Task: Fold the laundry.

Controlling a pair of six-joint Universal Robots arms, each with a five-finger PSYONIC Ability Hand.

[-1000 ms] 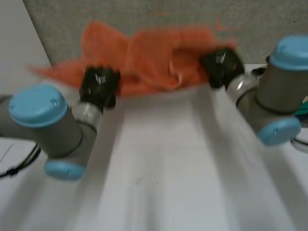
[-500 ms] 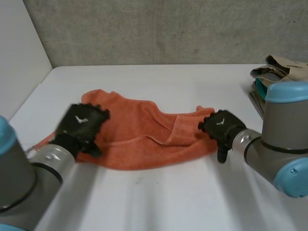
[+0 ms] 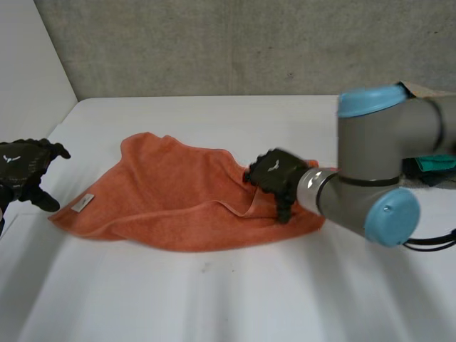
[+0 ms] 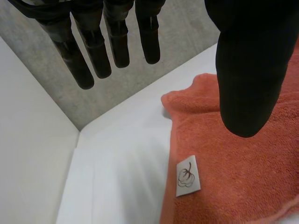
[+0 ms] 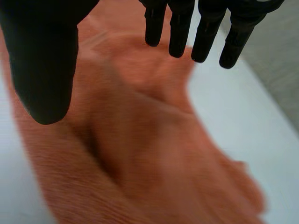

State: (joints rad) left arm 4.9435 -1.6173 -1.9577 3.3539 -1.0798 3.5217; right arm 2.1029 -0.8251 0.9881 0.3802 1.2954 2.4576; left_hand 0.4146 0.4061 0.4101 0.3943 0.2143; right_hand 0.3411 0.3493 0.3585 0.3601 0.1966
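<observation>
Across the middle of the white surface [image 3: 235, 299] an orange terry-cloth towel [image 3: 178, 206] is spread, loosely flattened and rumpled, with a raised fold [image 3: 239, 208] running toward its right end; a small white sewn label [image 3: 82, 204] printed with a dark line drawing is seen near the towel's left corner. Off that left corner, apart from the towel, the black left hand [image 3: 25, 171] is held; in the left wrist view its fingers [image 4: 100, 51] are seen straight and parted widely from the thumb [image 4: 245, 70], and nothing is held. Over the towel's right part, beside the raised fold, the black right hand [image 3: 274, 174] is placed at the end of a grey arm [image 3: 370, 142] with light-blue caps; in the right wrist view its fingers [image 5: 205, 32] are stretched out, well apart from the thumb [image 5: 42, 60], with orange cloth beneath the palm and nothing gripped; whether the towel is touched cannot be told. Behind the towel a rough grey wall [image 3: 249, 43] is seen.
</observation>
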